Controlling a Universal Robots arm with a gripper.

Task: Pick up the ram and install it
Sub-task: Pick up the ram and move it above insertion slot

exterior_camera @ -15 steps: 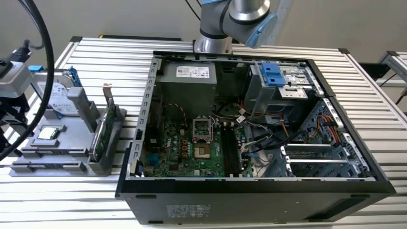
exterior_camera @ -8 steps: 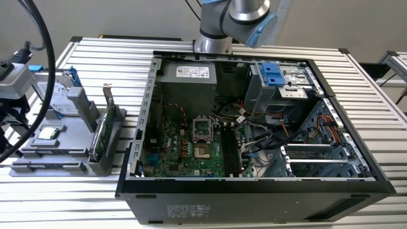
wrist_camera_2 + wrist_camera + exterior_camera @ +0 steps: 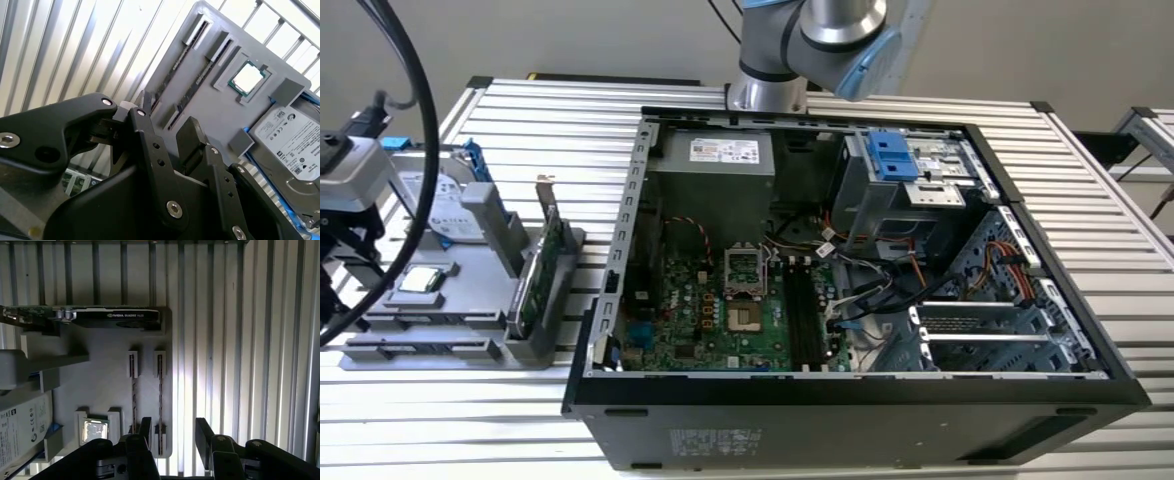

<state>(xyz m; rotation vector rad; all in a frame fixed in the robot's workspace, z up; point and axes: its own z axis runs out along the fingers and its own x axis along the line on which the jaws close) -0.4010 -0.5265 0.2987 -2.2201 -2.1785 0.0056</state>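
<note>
While the black pincer hangs apart over the grey slotted holder, straddle the thin dark ram stick — seemingly edge-on | centre, descend straight — clamp squarely

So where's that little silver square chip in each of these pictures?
Exterior view: silver chip on the grey holder, at the exterior view's left.
Second wrist view: silver chip on the holder, near the hard drive.
First wrist view: silver chip beside the hard drive.
Shared landmark: the hard drive.
</note>
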